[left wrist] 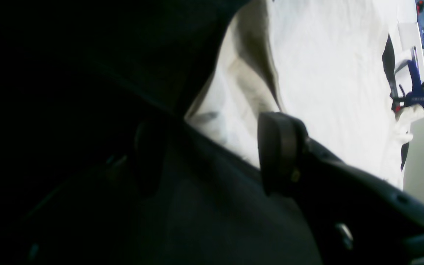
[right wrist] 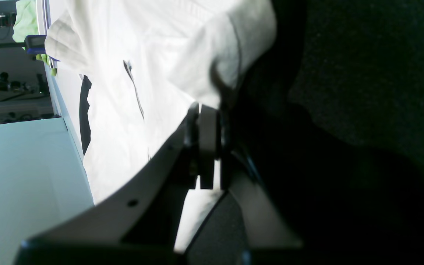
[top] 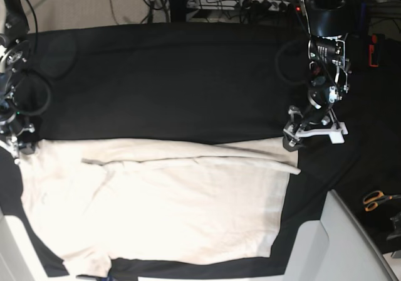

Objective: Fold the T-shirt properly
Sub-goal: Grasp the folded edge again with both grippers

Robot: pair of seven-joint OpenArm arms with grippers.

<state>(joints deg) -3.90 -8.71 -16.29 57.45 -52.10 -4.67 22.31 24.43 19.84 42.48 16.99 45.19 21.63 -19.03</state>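
1. You have the black cloth table cover (top: 175,74) filling most of the base view, with its far half bare

2. You see the T-shirt (top: 156,206) spread across the near half of the cover, cream and unprinted, its far edge turned over into a long narrow band that runs from the base view's left to a point at the right; its lower corner runs out of frame at the bottom

3. Your left arm stands on the base view's right, coming down from the top edge and bent at the wrist so the left gripper (top: 293,137) sits low over the cover, just beside the pointed right tip of the shirt's folded band

4. In the left wrist view the jaws stand apart, one dark pad clear against the pale cloth and the shirt's corner between them, not gripped; the other finger is lost in shadow, so you cannot tell whether it touches the fabric

5. Your right arm hugs the base view's left edge, mostly cut off, with the right gripper (right wrist: 204,110) down at the shirt's far left corner

6. In the right wrist view its pads are pressed flat together, and a fold of shirt cloth bunches right at their tips; whether cloth is actually pinched there is too dark to make out

7. You can spot orange-handled scissors (top: 376,199) at the right edge, well apart from the shirt

8. A blue clamp (left wrist: 420,94) shows at the table edge in the left wrist view
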